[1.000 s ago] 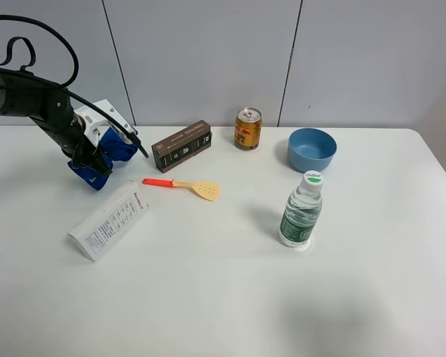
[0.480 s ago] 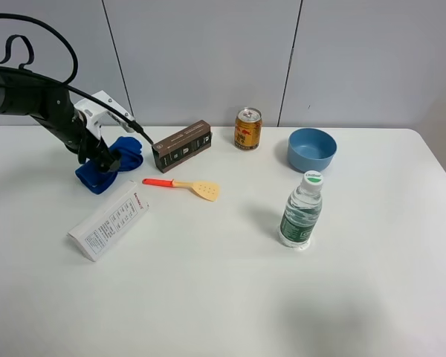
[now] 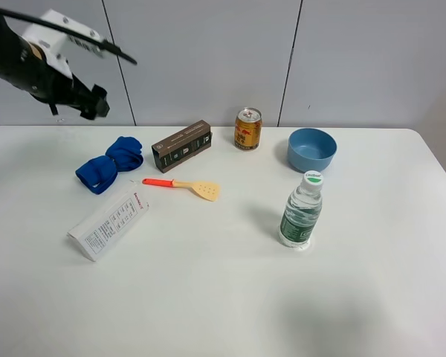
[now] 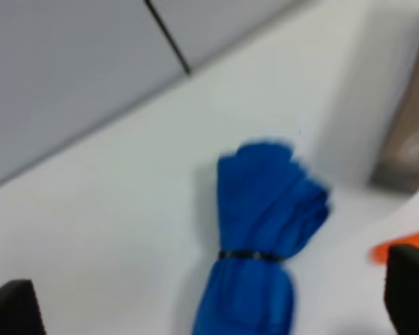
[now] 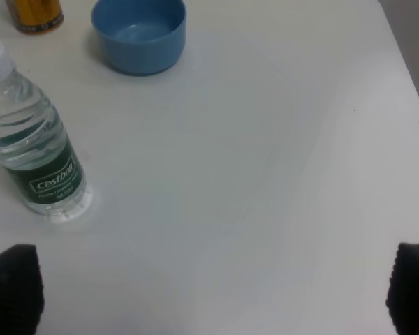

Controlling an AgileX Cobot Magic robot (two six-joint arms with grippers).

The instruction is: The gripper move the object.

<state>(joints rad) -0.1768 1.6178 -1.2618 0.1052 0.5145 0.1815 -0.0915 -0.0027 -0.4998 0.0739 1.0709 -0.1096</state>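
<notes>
A blue folded cloth bundle (image 3: 109, 163), tied with a black band, lies on the white table (image 3: 208, 297) at the left. It fills the middle of the left wrist view (image 4: 265, 223). My left gripper (image 3: 94, 105) is raised well above the table, behind and left of the bundle, open and empty; its dark fingertips (image 4: 10, 307) show at the corners of the wrist view. My right gripper (image 5: 209, 293) is out of the exterior view. In its wrist view it is open and empty over bare table.
A brown box (image 3: 182, 146), a red-handled yellow spatula (image 3: 182, 186) and a white carton (image 3: 109, 220) lie near the bundle. A gold can (image 3: 247, 128), a blue bowl (image 3: 311, 149) and a water bottle (image 3: 301, 210) stand to the right.
My left gripper has let go of the blue bundle and risen up and back to the left. The bundle now lies free on the table.
</notes>
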